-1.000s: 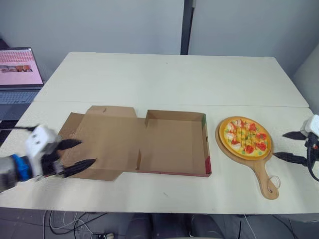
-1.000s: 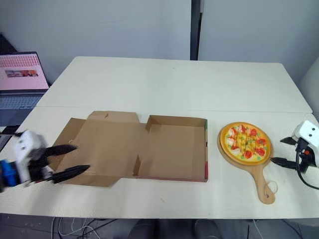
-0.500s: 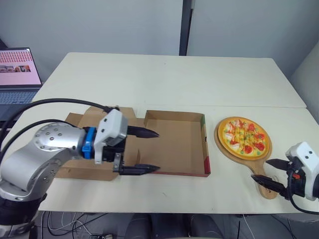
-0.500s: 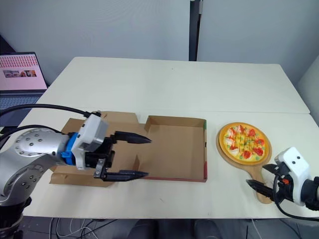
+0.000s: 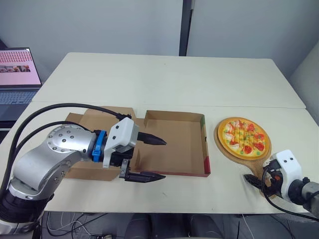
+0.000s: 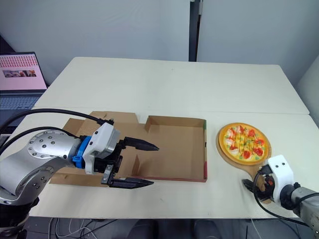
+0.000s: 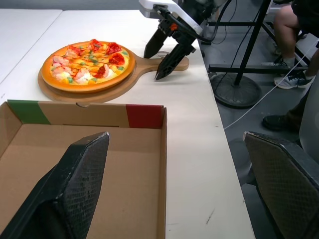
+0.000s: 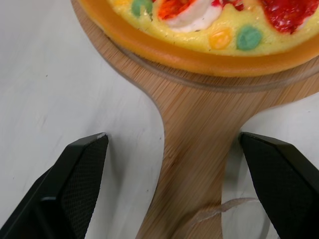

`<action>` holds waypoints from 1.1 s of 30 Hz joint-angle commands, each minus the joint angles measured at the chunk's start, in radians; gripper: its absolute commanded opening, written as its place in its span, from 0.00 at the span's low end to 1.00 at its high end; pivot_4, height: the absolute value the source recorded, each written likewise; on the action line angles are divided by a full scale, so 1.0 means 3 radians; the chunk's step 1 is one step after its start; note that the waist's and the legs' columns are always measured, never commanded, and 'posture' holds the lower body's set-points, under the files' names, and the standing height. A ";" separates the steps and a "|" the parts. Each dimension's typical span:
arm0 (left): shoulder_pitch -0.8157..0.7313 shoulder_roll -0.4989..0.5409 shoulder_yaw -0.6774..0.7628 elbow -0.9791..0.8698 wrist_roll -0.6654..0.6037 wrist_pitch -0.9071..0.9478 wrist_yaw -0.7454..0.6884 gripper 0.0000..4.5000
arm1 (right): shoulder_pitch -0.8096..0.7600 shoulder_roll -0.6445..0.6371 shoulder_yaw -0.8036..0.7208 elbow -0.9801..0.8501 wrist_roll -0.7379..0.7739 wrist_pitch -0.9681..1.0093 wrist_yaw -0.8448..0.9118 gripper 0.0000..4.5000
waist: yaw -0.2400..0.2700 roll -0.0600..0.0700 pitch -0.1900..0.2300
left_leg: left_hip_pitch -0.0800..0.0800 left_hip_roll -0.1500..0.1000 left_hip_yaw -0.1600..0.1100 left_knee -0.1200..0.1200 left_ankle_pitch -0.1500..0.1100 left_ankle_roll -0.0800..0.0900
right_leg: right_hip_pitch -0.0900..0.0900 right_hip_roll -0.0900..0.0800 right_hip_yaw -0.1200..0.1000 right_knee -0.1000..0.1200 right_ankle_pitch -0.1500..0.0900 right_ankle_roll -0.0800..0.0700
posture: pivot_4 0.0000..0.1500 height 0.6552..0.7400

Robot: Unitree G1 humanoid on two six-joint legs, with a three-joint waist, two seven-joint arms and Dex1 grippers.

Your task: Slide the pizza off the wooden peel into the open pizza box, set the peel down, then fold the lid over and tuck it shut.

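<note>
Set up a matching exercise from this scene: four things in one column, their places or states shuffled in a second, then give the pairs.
Things:
1. pizza
2. left gripper
3. right gripper
4. laptop

Places or states:
A. off the table's left edge, screen lit
B. lying on the wooden peel
C. open, fingers either side of the peel's handle
D. open, one finger over the pizza box, the other in front of it

Pairs: 1-B, 2-D, 3-C, 4-A
</note>
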State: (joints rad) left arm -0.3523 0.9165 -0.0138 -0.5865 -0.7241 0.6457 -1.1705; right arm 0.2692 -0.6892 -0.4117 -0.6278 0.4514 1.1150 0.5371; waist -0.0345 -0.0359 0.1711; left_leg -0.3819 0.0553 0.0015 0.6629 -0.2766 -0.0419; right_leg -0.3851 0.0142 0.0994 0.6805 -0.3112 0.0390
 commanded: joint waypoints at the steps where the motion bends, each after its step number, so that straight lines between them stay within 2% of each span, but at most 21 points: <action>1: 0.0026 -0.0040 0.0097 -0.0045 -0.0068 -0.0043 0.0047 1.00 | -0.0044 0.0087 -0.0041 0.0176 0.0030 0.0098 -0.0088 0.91 | -0.0001 -0.0011 -0.0007 | 0.0000 0.0000 0.0001 0.0000 0.0000 0.0000 | 0.0000 0.0000 0.0000 0.0000 0.0000 0.0000 | 1.00 0.92; 4: 0.0041 -0.0122 0.0147 -0.0064 -0.0146 -0.0052 0.0099 1.00 | -0.0095 0.0136 -0.0072 0.0235 0.0075 0.0137 -0.0099 0.72 | 0.0000 -0.0020 -0.0012 | 0.0001 0.0001 0.0001 0.0000 0.0000 0.0000 | 0.0001 0.0000 0.0001 -0.0001 0.0000 0.0000 | 1.00 0.92; 8: 0.0090 -0.0230 0.0248 -0.0074 -0.0271 -0.0120 0.0097 1.00 | -0.0085 0.0089 -0.0041 0.0285 0.0046 0.0029 -0.0055 0.39 | -0.0002 -0.0020 -0.0013 | 0.0001 0.0003 0.0001 0.0000 0.0000 0.0000 | 0.0001 0.0001 0.0000 -0.0001 0.0000 0.0000 | 1.00 0.92; 9: 0.0096 -0.0234 0.0266 -0.0066 -0.0279 -0.0127 0.0092 1.00 | -0.0100 0.0082 -0.0054 0.0278 0.0061 0.0016 -0.0042 0.35 | -0.0004 -0.0020 -0.0013 | 0.0001 0.0004 0.0001 0.0000 0.0000 0.0000 | 0.0001 0.0002 0.0000 -0.0001 0.0000 0.0000 | 1.00 0.92; 14: 0.0134 -0.0256 0.0369 -0.0004 -0.0286 -0.0225 0.0081 1.00 | -0.0103 0.0020 -0.0103 0.0296 0.0050 -0.0235 0.0070 0.34 | -0.0006 -0.0020 -0.0012 | 0.0001 0.0004 0.0003 0.0000 0.0000 0.0000 | 0.0001 0.0003 0.0002 -0.0001 0.0000 0.0000 | 1.00 0.92; 18: 0.0172 -0.0229 0.0446 0.0031 -0.0257 -0.0271 0.0090 1.00 | -0.0341 -0.0004 -0.0257 0.0434 0.0058 -0.0517 0.0105 0.34 | -0.0020 -0.0016 -0.0010 | 0.0001 0.0004 0.0003 0.0000 0.0000 0.0000 | 0.0000 0.0003 0.0002 -0.0001 0.0000 0.0000 | 1.00 0.92; 22: 0.0218 -0.0145 0.0531 0.0095 -0.0167 -0.0242 0.0188 1.00 | -0.0593 -0.0028 -0.0397 0.0550 0.0161 -0.0609 0.0165 0.34 | -0.0036 0.0006 0.0004 | 0.0000 0.0003 0.0007 0.0000 0.0000 0.0000 | -0.0003 0.0003 0.0007 -0.0001 0.0000 0.0000 | 1.00 0.92; 25: 0.0272 -0.0087 0.0647 0.0126 -0.0172 -0.0224 0.0239 1.00 | -0.0744 -0.0168 -0.0429 0.0633 0.0197 -0.0694 0.0300 0.34 | -0.0029 0.0023 0.0013 | -0.0005 0.0003 0.0004 -0.0002 0.0000 0.0000 | -0.0008 0.0003 0.0004 0.0000 0.0000 -0.0001 | 1.00 0.92; 33: 0.0665 0.0087 0.1021 0.0188 -0.0016 -0.0291 0.0303 1.00 | -0.1349 -0.0700 -0.0103 0.0935 0.0111 -0.1074 0.0670 0.34 | -0.0045 0.0027 0.0016 | -0.0006 0.0002 0.0005 -0.0002 0.0000 0.0000 | -0.0009 0.0002 0.0005 0.0000 0.0000 -0.0001 | 1.00 0.92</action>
State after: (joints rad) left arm -0.1623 0.9218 0.2466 -0.5197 -0.7383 0.5768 -1.0806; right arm -0.0916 -0.8637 -0.4308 -0.3215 0.4835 0.8623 0.7010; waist -0.0480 -0.0277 0.1760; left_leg -0.3836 0.0560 0.0030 0.6624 -0.2766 -0.0418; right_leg -0.3880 0.0146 0.1008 0.6804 -0.3112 0.0387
